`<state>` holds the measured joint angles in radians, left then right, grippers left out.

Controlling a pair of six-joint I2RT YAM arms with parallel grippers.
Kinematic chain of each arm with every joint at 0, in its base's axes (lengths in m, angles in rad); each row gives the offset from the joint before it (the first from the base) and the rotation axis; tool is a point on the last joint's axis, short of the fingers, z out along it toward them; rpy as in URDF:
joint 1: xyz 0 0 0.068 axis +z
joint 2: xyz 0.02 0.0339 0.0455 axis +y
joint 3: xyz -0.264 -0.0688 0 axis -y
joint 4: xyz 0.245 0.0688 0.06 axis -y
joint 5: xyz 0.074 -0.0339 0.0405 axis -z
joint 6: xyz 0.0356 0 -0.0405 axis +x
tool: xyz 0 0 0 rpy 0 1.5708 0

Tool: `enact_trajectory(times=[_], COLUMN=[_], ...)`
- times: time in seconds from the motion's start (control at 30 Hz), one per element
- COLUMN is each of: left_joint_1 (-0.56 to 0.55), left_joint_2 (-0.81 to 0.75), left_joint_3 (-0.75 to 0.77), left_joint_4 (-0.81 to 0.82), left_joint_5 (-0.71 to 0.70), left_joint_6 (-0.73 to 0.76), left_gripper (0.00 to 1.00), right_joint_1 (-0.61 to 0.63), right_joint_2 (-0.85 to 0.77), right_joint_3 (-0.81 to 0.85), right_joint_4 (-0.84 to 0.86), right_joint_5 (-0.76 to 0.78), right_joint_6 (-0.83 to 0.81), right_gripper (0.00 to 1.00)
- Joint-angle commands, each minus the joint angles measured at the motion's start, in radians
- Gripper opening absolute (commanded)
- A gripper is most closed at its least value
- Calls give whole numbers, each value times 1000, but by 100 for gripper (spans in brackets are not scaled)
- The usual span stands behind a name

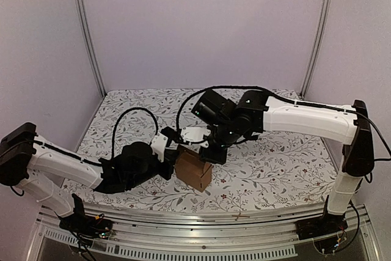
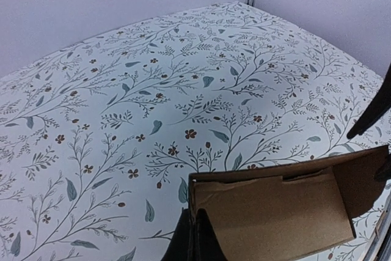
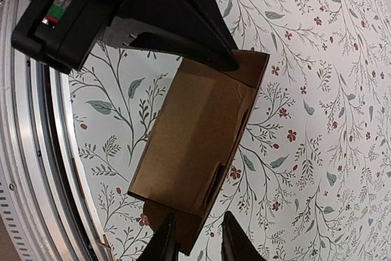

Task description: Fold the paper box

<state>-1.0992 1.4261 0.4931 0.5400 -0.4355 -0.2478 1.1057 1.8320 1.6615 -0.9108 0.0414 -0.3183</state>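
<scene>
The paper box (image 1: 193, 170) is folded into a small brown carton that stands on the floral table, its top open. My left gripper (image 1: 173, 158) holds it from the left. In the left wrist view my fingers (image 2: 197, 239) are shut on the near wall of the box (image 2: 275, 218). My right gripper (image 1: 211, 153) hangs over the box's right side. In the right wrist view its fingertips (image 3: 165, 244) stand apart, with a lower flap of the box (image 3: 195, 151) between them; the left gripper (image 3: 153, 16) shows at the box's far end.
The floral cloth (image 1: 275, 163) covers the table. A metal rail (image 1: 214, 224) runs along the near edge, close below the box, and also shows in the right wrist view (image 3: 30, 169). Grey walls and two upright posts (image 1: 88, 35) close the back.
</scene>
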Motion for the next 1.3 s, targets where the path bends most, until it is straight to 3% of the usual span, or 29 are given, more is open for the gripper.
enact_trajectory(times=[0.0,0.27,0.47,0.63,0.8,0.97,1.03,1.13,1.27], left_joint_1=[-22,-27,-44,-98,-131,-130,-125,-62,41], left_joint_2=[14,11,25,-33,-202,-394,-439,-461,-401], left_joint_3=[1,2,-19,-97,-159,-189,-186,-161,-77], left_joint_4=[-85,-78,-45,2,-47,-139,-185,-257,-297], left_joint_5=[0,1,15,-5,10,68,26,-31,63], left_joint_6=[-6,-12,-26,-36,-45,-49,-68,-146,-197], left_gripper=[0,0,1,14,28,39,40,41,41], right_joint_1=[-1,10,85,99,99,100,100,99,84], right_joint_2=[44,57,38,24,6,21,24,16,9], right_joint_3=[22,24,-66,-114,-144,-179,-188,-193,-195], right_joint_4=[-17,-16,62,88,99,100,99,99,97], right_joint_5=[-9,40,174,199,172,111,81,47,-4], right_joint_6=[5,-11,-82,-106,-122,-127,-122,-115,-124], right_gripper=[22,12,8,7,8,16,20,22,31])
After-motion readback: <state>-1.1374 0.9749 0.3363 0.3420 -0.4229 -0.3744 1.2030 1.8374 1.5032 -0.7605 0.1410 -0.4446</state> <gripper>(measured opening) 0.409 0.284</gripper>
